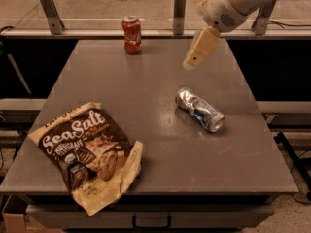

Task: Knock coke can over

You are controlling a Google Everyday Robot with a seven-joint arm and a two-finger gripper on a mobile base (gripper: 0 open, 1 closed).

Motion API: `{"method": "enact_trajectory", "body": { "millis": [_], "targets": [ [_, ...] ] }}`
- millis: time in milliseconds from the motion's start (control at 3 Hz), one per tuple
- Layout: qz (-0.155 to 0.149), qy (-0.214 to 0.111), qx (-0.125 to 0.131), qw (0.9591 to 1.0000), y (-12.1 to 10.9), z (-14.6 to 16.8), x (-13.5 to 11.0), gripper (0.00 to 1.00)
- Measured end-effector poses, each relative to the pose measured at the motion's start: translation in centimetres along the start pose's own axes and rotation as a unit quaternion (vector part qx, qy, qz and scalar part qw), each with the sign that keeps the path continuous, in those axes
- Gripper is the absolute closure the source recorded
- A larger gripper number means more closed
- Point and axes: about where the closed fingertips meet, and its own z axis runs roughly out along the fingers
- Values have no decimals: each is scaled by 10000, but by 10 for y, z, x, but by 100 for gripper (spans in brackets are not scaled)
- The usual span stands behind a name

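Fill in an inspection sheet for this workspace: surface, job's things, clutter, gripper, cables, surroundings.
Surface: grey table, flat, lightly scuffed.
Job's things: coke can upright near the far edge, left of centre.
Clutter: crushed silver can lying right of centre; Sea Salt snack bag at the near left corner.
Gripper: gripper hovers over the far right of the table, apart from the coke can.
Cables: what looks like a thin dark cable on the floor, far right.
Surroundings: metal railing posts behind the table.

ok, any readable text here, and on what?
"Sea Salt": on the chip bag; smaller print below too blurred.
On the coke can: white script, too blurred to read.
On the crushed can: nothing legible.
On the end effector, above the table right of the coke can: no text.
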Motion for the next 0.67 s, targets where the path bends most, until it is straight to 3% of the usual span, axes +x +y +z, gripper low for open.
{"method": "enact_trajectory", "body": {
  "millis": [333, 667],
  "targets": [
    [275, -242, 127, 9992, -10, 15, -12, 0],
    [606, -824, 247, 9944, -35, 50, -41, 0]
  ]
}}
